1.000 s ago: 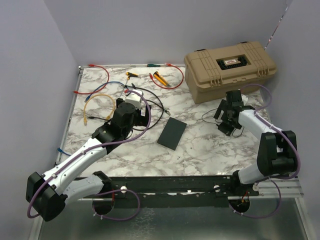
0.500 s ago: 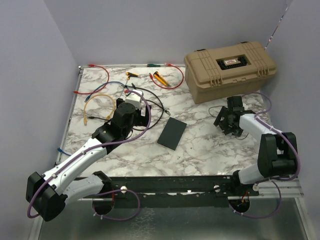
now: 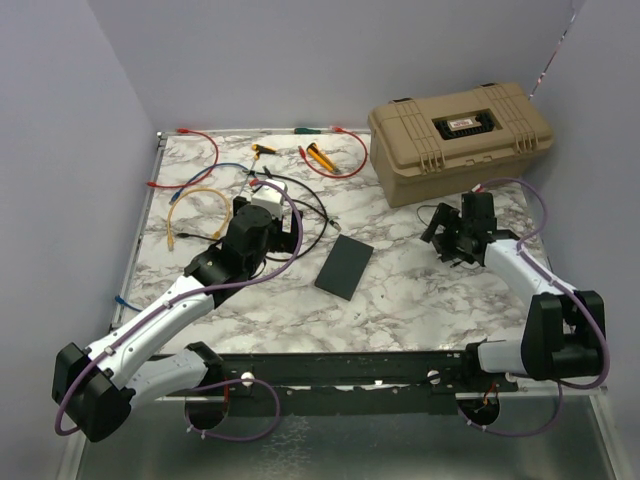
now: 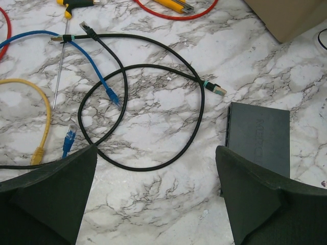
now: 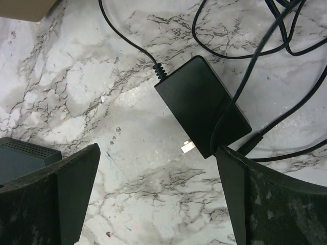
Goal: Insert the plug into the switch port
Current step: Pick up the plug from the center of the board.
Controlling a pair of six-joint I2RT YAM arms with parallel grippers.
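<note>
a: where is the flat matte dark-grey rectangular switch (image 3: 344,266) lying?

b: it is lying flat on the marble-patterned table (image 3: 400,300), roughly between the two arms, nearer them than the big tan hard case (image 3: 460,130) and apart from it. nothing is touching it.

a: and the grippers?

b: the left gripper (image 4: 156,150) is hanging with its fingers spread wide and nothing between them. it is looking down on a thin black cable (image 4: 203,115) whose small gold-tipped plug (image 4: 217,90) is lying just beside the switch's corner. the right gripper (image 5: 158,150) is equally spread and empty, hovering over the small black rectangular power adapter (image 5: 202,109).

a: which step are we looking at?

b: i am reading it as the reach for the plug, since nothing is being held yet.

a: how should it be going?

b: the left fingers should be coming down astride the plug's body just behind the tip, not on the bare cable, so it is not swivelling in the grip. the right gripper should probably be bracing the switch, as a light box may be sliding under the push. i am not making out the ports here, so the port edge needs finding first.
</note>
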